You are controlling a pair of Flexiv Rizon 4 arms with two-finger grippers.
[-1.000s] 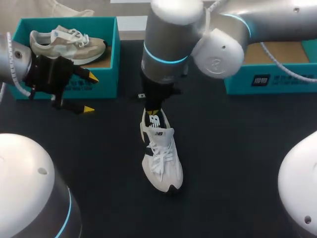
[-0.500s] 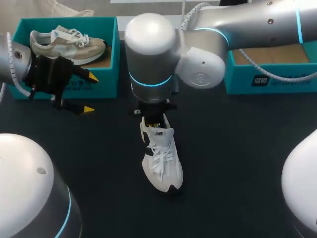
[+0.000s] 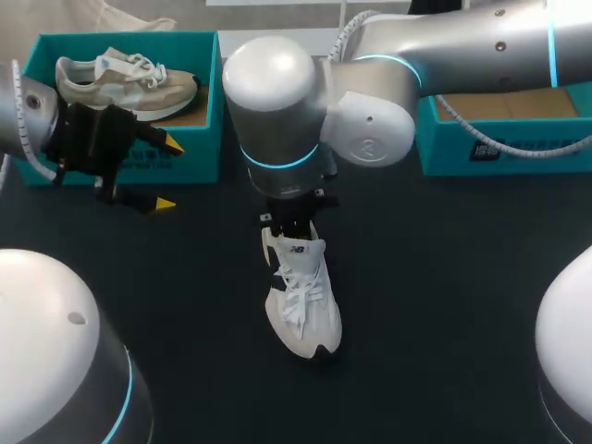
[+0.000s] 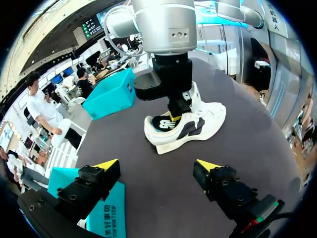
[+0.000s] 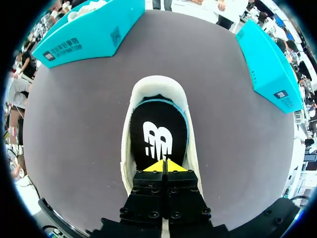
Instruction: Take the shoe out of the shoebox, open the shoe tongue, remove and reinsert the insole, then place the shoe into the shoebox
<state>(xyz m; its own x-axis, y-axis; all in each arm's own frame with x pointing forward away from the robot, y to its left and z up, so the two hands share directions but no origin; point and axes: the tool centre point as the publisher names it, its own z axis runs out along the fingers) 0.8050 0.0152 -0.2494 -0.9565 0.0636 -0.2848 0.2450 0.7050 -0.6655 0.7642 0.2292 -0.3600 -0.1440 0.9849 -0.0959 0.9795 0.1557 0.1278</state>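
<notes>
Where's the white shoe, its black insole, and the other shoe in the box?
white sneaker (image 3: 299, 298), head view, on its laces.
black insole (image 5: 158, 134), right wrist view, on its white print.
beige sneaker (image 3: 128, 85), head view, on its side panel.

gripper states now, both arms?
Left gripper: open, empty.
Right gripper: shut, tips inside the white shoe over its insole; grip on it unclear.

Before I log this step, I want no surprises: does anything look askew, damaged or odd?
Nothing stands out. The white shoe stands upright on the table, its insole seated inside, with the right gripper shut over it. The left gripper hangs open, well apart.
</notes>
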